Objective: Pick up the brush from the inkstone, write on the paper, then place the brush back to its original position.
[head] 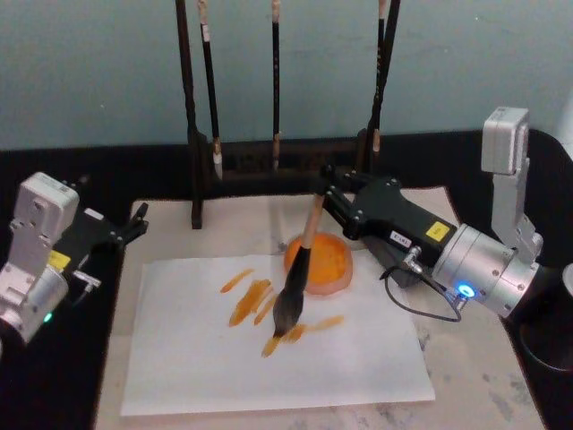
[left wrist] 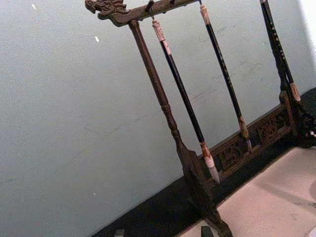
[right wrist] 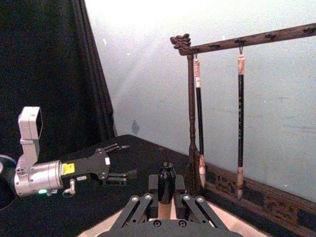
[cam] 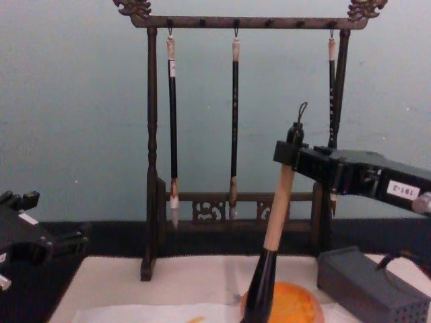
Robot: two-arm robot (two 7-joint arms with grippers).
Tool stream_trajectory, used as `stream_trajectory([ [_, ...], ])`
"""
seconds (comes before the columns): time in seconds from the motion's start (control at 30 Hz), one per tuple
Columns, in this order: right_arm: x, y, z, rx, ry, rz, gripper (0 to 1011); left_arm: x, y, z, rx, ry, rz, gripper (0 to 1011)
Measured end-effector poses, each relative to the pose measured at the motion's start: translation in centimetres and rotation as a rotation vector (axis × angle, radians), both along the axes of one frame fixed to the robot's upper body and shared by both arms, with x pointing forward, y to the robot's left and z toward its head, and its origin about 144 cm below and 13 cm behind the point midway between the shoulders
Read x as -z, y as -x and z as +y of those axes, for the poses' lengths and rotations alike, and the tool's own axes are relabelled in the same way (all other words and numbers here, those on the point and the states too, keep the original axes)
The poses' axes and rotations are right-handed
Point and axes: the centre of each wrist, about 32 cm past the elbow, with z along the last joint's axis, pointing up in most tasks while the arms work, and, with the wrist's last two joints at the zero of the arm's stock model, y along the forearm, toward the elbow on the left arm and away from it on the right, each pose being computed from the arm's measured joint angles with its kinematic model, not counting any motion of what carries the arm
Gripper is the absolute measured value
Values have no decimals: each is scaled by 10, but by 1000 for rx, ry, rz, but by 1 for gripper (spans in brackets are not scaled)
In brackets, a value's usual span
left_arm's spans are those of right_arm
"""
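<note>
The brush is pinched high on its stiff, likely light handle by the right tool, soft bristles touching the paper at 7 o'clock of the inkstone. The left tool is parked, spread, at 9 o'clock.

My head camera looks steeply down from in front of the hanging rack; my chest camera faces it level and nearer. Both wrist cameras tilt up at its left post, the right one past the brush top; all four share it
</note>
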Motion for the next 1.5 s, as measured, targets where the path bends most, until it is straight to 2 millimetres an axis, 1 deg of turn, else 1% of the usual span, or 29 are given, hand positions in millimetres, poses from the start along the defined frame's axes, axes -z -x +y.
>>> stream_trajectory([
  [0.23,-2,0,-2,7,0,-3,188,0,0,0,0,0,0,1001],
  [0.43,-5,1,0,-8,-17,2,188,0,0,0,0,0,0,1001],
  [0.6,-11,3,5,-33,-68,23,188,0,0,0,0,0,0,1001],
  [0.8,-17,2,4,-30,-95,27,188,0,0,0,0,0,0,1001],
  [1.17,-24,-4,-1,-8,-135,42,188,0,0,0,0,0,0,1001],
  [1.5,-24,-20,-11,59,-251,145,188,0,0,0,0,0,0,1001],
])
